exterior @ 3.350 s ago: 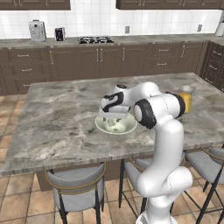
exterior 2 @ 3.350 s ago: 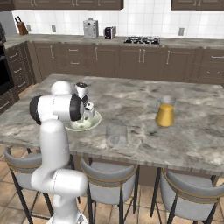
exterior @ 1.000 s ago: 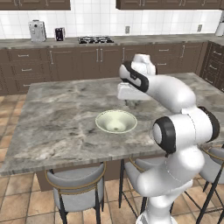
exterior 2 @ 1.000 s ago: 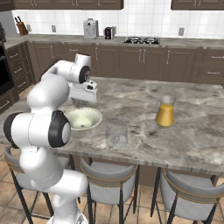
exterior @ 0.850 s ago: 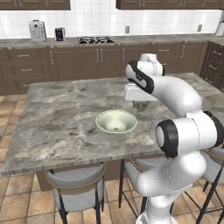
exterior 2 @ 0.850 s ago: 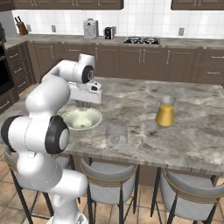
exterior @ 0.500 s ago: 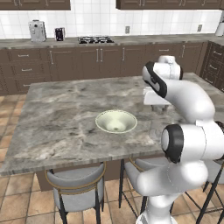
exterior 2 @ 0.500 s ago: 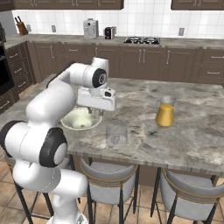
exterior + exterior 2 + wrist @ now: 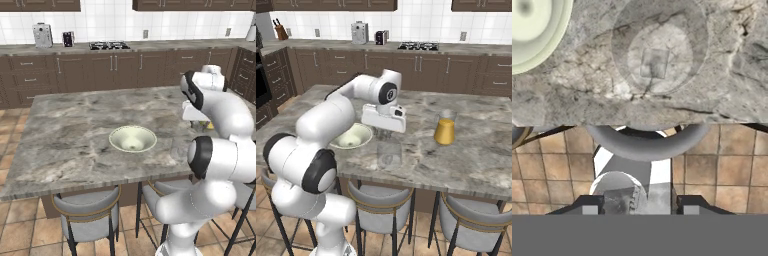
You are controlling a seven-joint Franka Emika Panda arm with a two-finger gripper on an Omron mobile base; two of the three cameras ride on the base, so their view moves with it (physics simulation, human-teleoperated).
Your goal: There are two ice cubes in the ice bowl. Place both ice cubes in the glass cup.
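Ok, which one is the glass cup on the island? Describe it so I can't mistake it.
On the marble island counter, look at the near edge by the stools, just right of the pale ice bowl. The glass cup stands there under the gripper. It is clear, almost invisible, with one ice cube inside, unlike the pitcher of orange juice farther right.

Home kitchen: marble island (image 9: 75,125), dark cabinets (image 9: 100,70), gas hob (image 9: 108,45), bar stools (image 9: 87,220).
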